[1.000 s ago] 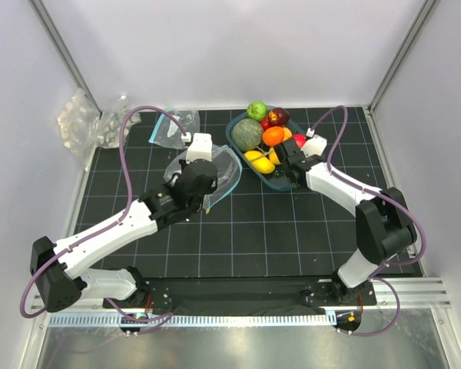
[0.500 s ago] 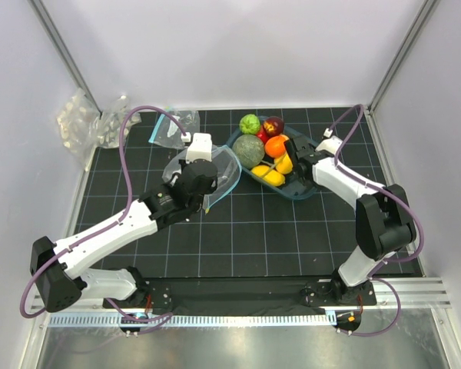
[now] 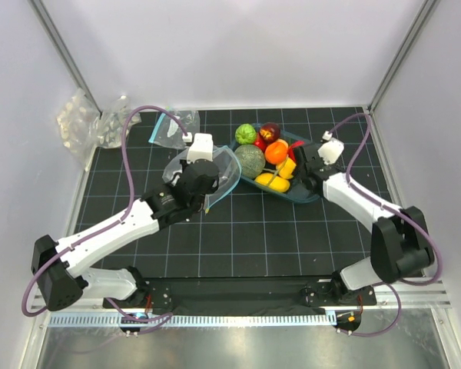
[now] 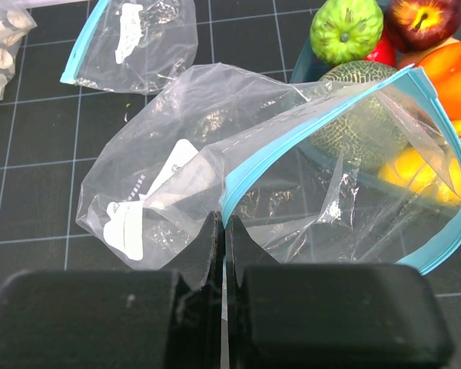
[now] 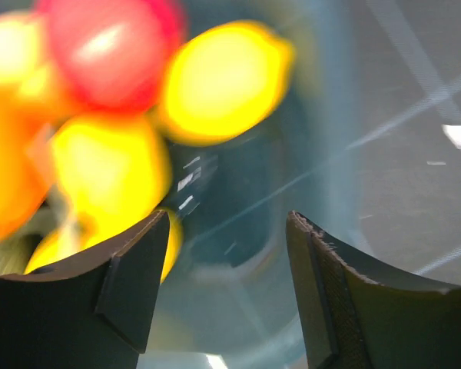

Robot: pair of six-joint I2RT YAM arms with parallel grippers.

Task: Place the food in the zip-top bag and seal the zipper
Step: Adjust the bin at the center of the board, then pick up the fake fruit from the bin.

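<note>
Covering the floor of the white-walled booth, a black gridded mat (image 3: 253, 231) lies mostly bare across its near half, between the two arms. Clutter gathers along the far edge. A teal tray (image 3: 300, 196) sits there heaped with fruit: a dull-green melon (image 3: 250, 159) at its left end and lemons (image 3: 270, 180) at the near rim. The clear bag (image 4: 200, 115) lies just left of the tray, and its teal zipper (image 4: 238, 184) gapes toward the melon. The left gripper (image 4: 221, 231) is pinched tight on the bag's rim. The right gripper (image 5: 227, 231) is at the tray's right end, jaws well apart; its blurred view shows nothing held.
</note>
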